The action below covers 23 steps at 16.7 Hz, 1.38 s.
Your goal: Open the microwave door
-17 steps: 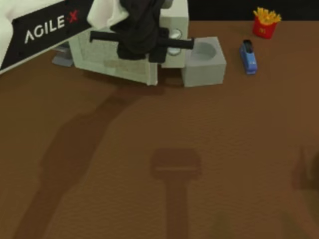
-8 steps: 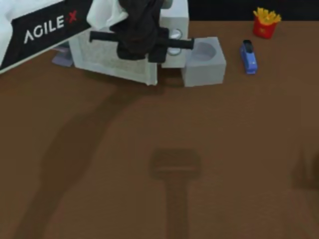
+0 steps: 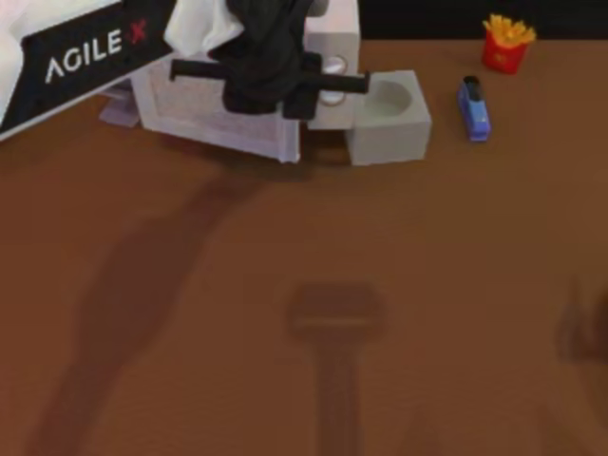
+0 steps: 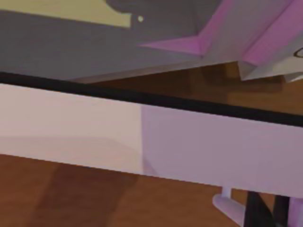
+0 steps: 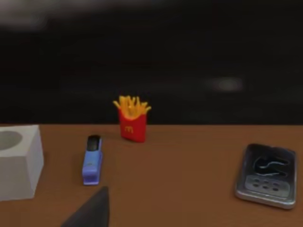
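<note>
Top view: the large light-grey box microwave (image 3: 332, 43) stands at the far edge of the brown tabletop (image 3: 304, 285), left of centre. Its flat light-grey microwave door (image 3: 214, 114) with the speckled mesh window is swung partly outward; its free edge stands clear of the two-knob control panel (image 3: 332, 81), angled toward the near side. The left gripper (image 3: 271, 81) sits directly over the door's free edge, and its black body hides the fingers, so whether it is gripping anything cannot be told. A grey cube with a round hole (image 3: 389, 116) stands just beside the microwave, with a blue stapler (image 3: 474, 107) and a red carton of fries (image 3: 506, 43) further right along the far edge.

Left wrist view: the door's pale top edge (image 4: 142, 137) fills the frame, with the open cavity (image 4: 94, 47) behind it.

Right wrist view: the right arm is parked off the near right corner; its gripper cannot be assessed. A silver tray-like item (image 5: 266, 176) lies on the table.

Judged progress: opening is under way but incomplete; further outward swing remains.
</note>
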Each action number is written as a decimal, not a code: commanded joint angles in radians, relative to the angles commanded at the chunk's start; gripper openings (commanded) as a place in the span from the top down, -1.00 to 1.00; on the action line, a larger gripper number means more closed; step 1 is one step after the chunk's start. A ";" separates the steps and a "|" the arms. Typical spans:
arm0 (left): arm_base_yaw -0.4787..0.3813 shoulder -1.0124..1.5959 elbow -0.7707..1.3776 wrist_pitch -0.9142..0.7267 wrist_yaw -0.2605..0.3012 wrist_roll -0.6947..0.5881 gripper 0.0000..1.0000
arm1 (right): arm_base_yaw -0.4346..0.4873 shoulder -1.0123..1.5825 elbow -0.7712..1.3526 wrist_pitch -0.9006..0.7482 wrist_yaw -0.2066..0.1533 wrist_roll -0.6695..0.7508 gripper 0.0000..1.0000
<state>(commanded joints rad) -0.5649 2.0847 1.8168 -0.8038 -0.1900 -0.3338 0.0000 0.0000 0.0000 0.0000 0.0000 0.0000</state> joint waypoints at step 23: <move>0.020 -0.093 -0.139 0.064 0.061 0.113 1.00 | 0.000 0.000 0.000 0.000 0.000 0.000 -1.00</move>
<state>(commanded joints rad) -0.5446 1.9917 1.6776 -0.7397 -0.1287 -0.2207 0.0000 0.0000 0.0000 0.0000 0.0000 0.0000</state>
